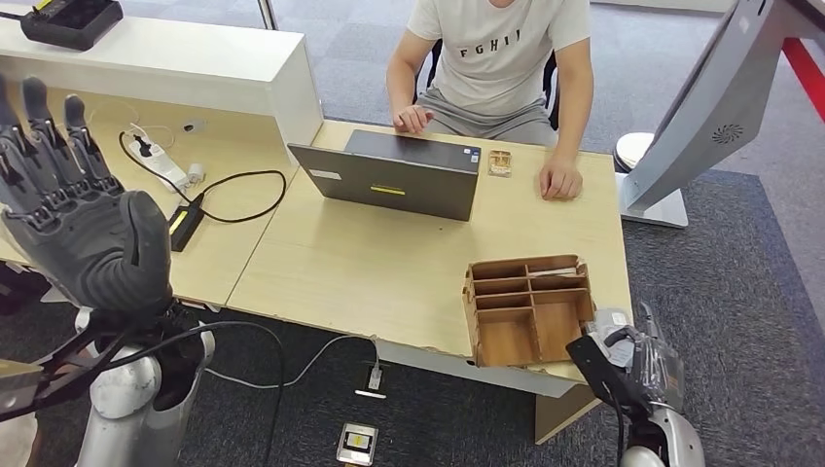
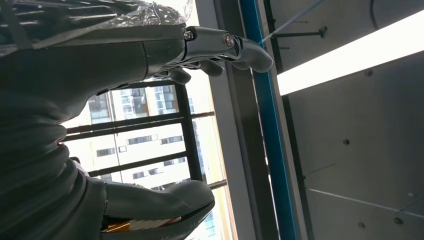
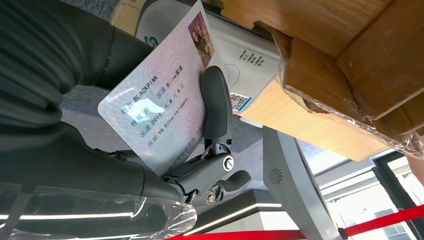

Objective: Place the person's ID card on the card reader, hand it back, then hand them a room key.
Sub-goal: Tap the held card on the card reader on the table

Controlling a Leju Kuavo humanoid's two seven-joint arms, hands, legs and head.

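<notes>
right robot hand [image 3: 200, 150] pinches id card [image 3: 155, 100] reading "blackpink"; left robot hand [image 1: 78, 214] spread, holding nothing.

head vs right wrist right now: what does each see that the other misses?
Head view alone: the person seated at the desk, the laptop, and the raised left hand, fingers apart and holding nothing.
Right wrist view alone: the readable print on the ID card pinched in the right hand.
Both: the right hand and the wooden divided box at the desk's near edge.
</notes>
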